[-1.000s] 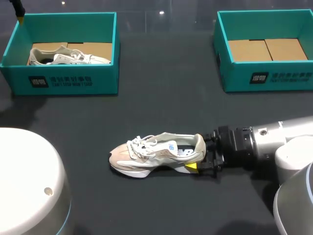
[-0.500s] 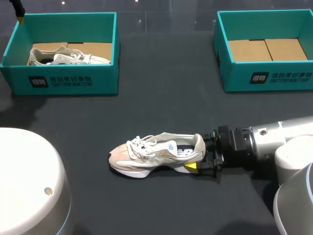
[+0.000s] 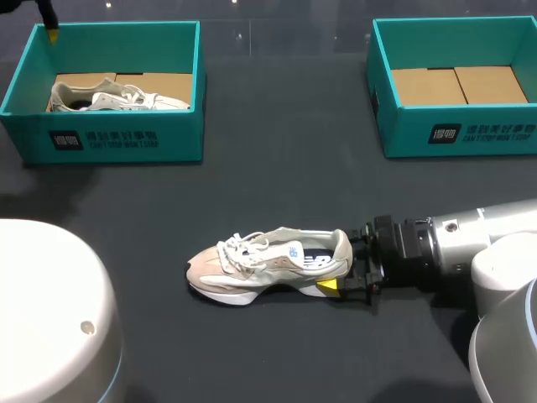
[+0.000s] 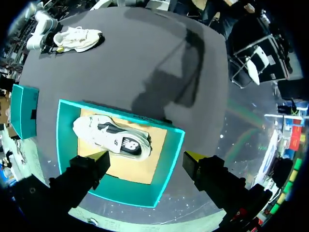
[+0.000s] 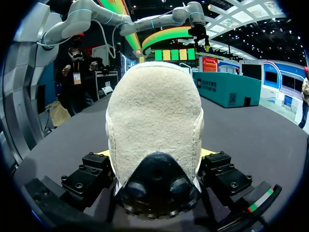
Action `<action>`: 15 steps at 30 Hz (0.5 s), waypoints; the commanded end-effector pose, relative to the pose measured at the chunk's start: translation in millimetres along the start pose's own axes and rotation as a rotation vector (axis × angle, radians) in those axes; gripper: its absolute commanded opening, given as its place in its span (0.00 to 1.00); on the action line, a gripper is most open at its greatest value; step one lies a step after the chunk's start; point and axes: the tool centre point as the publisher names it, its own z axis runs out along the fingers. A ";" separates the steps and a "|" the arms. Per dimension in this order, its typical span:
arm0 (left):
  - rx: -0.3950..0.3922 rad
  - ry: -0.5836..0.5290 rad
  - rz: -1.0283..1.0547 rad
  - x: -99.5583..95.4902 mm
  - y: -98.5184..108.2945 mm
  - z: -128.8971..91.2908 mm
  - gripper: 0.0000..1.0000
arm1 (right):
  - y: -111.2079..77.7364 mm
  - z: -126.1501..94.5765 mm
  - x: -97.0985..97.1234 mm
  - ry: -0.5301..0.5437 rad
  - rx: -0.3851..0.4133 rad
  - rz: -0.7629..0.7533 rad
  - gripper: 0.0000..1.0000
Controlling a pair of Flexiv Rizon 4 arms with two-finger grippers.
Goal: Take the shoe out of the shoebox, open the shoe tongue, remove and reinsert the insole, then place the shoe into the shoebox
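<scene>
Right gripper [image 3: 344,267]: clenched on the heel of the shoe [image 3: 268,264], one finger at each side, a yellow tip showing against the heel's near side. Pale upper, white sole. Upright on its sole on the dark table [image 3: 285,185], near the front middle, toe pointing left, heel toward the right arm. Seen from the right wrist: fleecy heel collar and dark heel tab between the two fingers, pressed from both sides.

Left gripper [image 4: 145,157]: released, fingers spread wide, grasping nothing. Hanging high over the left shoebox [image 4: 130,193], at the table's far left. Inside that teal box, a second shoe [image 4: 113,137], lying on a brown cardboard floor [image 4: 145,166].

Right shoebox [image 3: 457,134]: teal too, open-topped, at the far right, brown cardboard showing inside. Both boxes well apart from the gripped shoe.
</scene>
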 end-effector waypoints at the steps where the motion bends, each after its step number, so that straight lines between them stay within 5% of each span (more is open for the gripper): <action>1: 0.021 0.123 -0.543 -17.9 -65.2 -4.9 1.00 | 0.0 1.7 0.4 0.000 0.001 0.000 0.00; 2: 0.002 0.119 -0.514 -22.5 -79.8 -8.2 1.00 | 0.0 1.7 0.4 0.000 0.001 0.000 0.00; 15: 0.016 0.116 -0.580 -25.7 -85.7 -10.5 1.00 | 0.0 1.7 0.4 0.000 0.001 0.000 0.00</action>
